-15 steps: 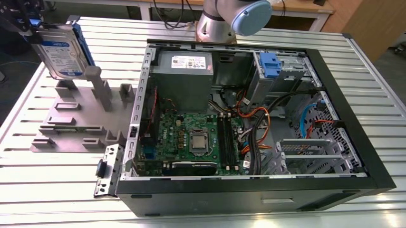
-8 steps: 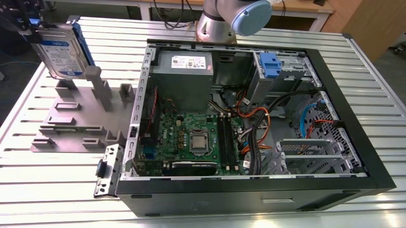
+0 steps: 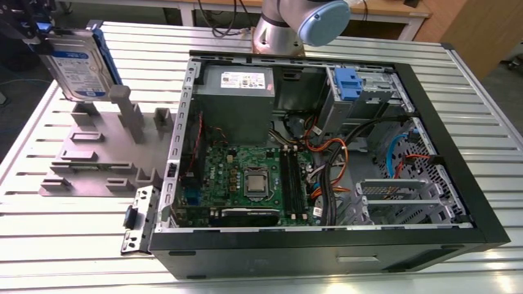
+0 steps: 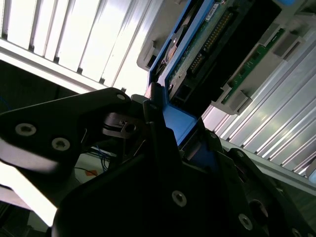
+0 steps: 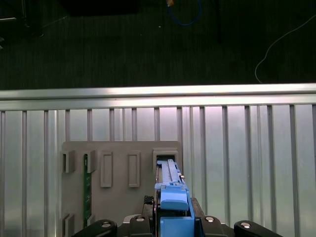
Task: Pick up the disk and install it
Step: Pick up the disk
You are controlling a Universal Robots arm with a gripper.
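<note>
Black fingers (image 4: 159, 148) of the gripper (image 3: 45, 32) clamp the blue-framed top end of the disk (image 3: 78, 68), which hangs nearly upright, long axis straight down from them, outside the open computer case (image 3: 445, 125), off its wall on the exterior view's left.

The disk (image 3: 78, 70) is silver with a white-and-blue label and a blue frame. The ribbed tabletop (image 3: 49, 245) shines silver; the holder (image 3: 90, 153) is matte grey, the computer case (image 3: 327, 251) black, its motherboard (image 3: 217, 165) green.
</note>
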